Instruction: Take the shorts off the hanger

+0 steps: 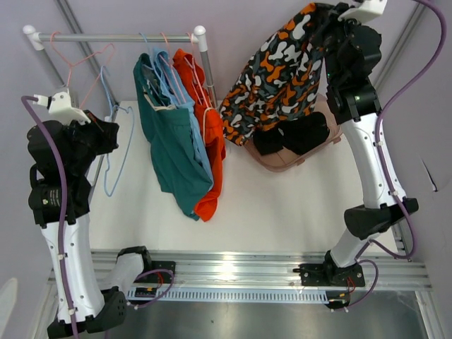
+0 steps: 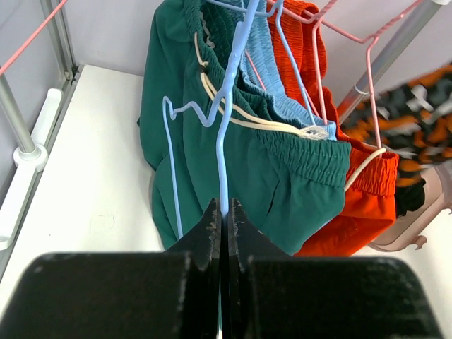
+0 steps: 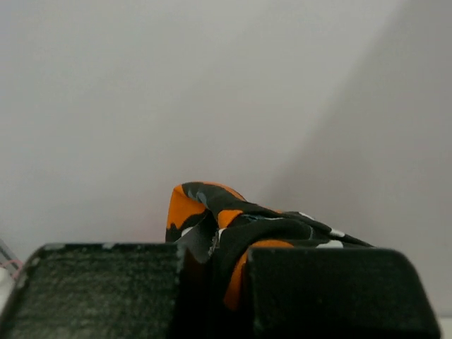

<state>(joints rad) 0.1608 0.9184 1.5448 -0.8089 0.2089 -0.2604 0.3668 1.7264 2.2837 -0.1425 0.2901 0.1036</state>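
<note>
Gripping a bunch of soft black shorts printed with orange and white blotches (image 1: 275, 70), the right gripper (image 1: 336, 13) is raised high at the far right. In the right wrist view its jaws are clamped on a fold of that patterned fabric (image 3: 212, 212), and the rest of the garment drapes down toward a shallow pale pink plastic tub (image 1: 282, 161). Plain black fabric shorts (image 1: 296, 134) lie inside the tub, which sits on the white table (image 1: 282, 219) to the right of the rack. The left gripper (image 2: 222, 212) is pinched closed on the shoulder wire of a thin light blue wire hanger (image 2: 227, 134), which stands upright before it with no garment on it. A horizontal grey metal rail (image 1: 113, 35) carries the other three pairs, close together near its right-hand post (image 1: 205, 60). The teal shorts (image 1: 173, 148) are nearest the left arm, the light blue shorts (image 2: 282, 78) are sandwiched in the middle, and the bright orange shorts (image 1: 214, 145) are on the far side. All three hang from wire hangers, the orange pair from a pink one (image 2: 369, 85). An empty pink wire hanger (image 1: 85, 53) hangs further left on the rail.
</note>
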